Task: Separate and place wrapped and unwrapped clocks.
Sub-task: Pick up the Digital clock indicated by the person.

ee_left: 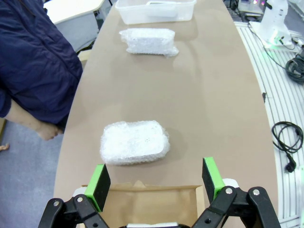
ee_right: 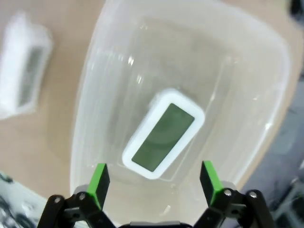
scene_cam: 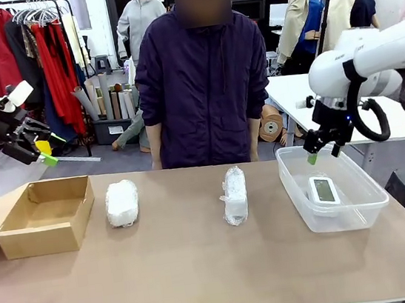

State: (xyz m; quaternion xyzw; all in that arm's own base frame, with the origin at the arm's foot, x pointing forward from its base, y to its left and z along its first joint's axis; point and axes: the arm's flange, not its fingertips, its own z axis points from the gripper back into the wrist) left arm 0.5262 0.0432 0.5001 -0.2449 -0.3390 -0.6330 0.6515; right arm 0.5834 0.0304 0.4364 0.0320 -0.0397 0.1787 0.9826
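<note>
The left gripper [scene_cam: 46, 153], jaws wide and empty, hangs over the box [scene_cam: 20, 243] at the left edge; just right of it lies one wrapped clock [scene_cam: 122, 202], with a second wrapped clock [scene_cam: 234, 195] mid-table. Both look light, soft and slippery over a hard core, so pinch across the short middle; the wrap hides what is inside. At right the bare clock [scene_cam: 323, 191] lies face up in the tub [scene_cam: 346, 218] under the right gripper [scene_cam: 323, 152], also wide and empty: stiff, smooth, best taken by its long edges.
</note>
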